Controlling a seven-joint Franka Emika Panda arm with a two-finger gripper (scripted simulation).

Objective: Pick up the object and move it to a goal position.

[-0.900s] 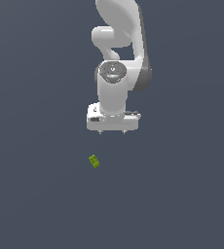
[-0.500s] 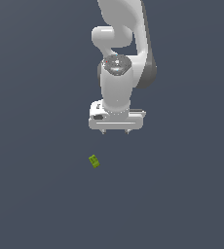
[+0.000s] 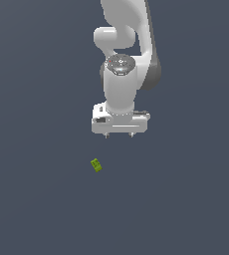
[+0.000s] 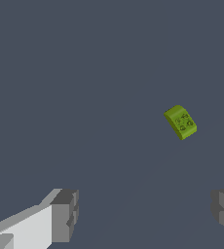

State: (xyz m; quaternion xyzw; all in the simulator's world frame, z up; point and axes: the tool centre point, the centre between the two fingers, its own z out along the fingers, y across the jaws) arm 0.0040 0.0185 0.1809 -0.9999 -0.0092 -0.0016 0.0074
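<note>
A tiny yellow-green rectangular block with darker green marks (image 3: pixel 96 165) lies on the flat dark grey surface (image 3: pixel 37 199), toward the exterior view's left. Right of it, well apart, hangs the white end effector (image 3: pixel 119 135), fingers spread and empty. Descending without recentring could miss the block or knock it aside.

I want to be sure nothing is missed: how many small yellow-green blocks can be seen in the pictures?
1. The yellow-green block lies alone on the dark floor, apart from the gripper, toward the exterior view's left of it. The arm could hide a part of the floor.
</note>
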